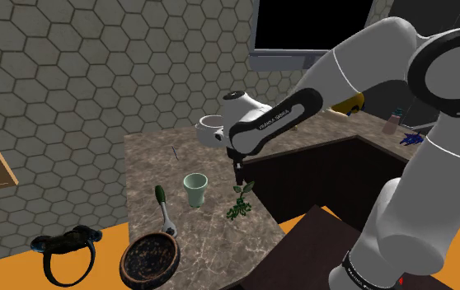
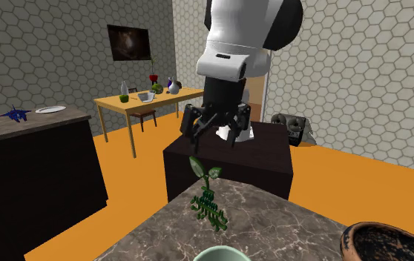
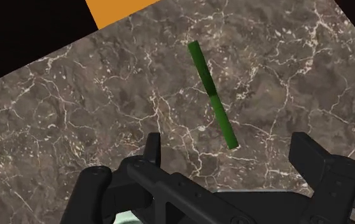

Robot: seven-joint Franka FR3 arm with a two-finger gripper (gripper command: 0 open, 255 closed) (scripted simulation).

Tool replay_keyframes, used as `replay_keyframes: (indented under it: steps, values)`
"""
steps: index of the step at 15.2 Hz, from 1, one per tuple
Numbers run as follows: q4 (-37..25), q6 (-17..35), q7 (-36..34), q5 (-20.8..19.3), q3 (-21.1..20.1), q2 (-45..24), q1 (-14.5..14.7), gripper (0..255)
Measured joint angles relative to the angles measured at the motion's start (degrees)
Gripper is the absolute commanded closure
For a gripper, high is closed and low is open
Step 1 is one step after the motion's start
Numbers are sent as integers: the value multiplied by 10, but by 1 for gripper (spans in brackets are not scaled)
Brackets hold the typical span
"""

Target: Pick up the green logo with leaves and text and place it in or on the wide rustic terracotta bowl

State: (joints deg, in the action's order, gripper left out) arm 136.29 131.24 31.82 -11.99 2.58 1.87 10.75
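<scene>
Green flat logo of leaves and text [image 1: 239, 203]: upright on brown marbled countertop [image 1: 150, 152], close to its edge. All-black two-finger gripper [image 1: 238, 177]: hanging just above the logo, fingers spread wide, clasping nothing. Pale green cup [image 1: 194, 189]: near the logo, toward the shoulder view's left. Wide dark brown rustic bowl [image 1: 148, 259]: well apart from the logo, at the counter's near end. White mug [image 1: 212, 128]: far end of the counter.

I see the green logo [image 1: 240, 202] standing on edge on the marble counter [image 1: 146, 156], leaves above, text below. The wide brown bowl [image 1: 124, 265] sits upright, well apart from the logo.
</scene>
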Motion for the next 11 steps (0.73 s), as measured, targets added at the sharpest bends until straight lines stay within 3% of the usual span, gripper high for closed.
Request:
replay_keyframes:
  steps: [11]
  values:
    - [-41,113,92,-66,-21,-205,23,0]
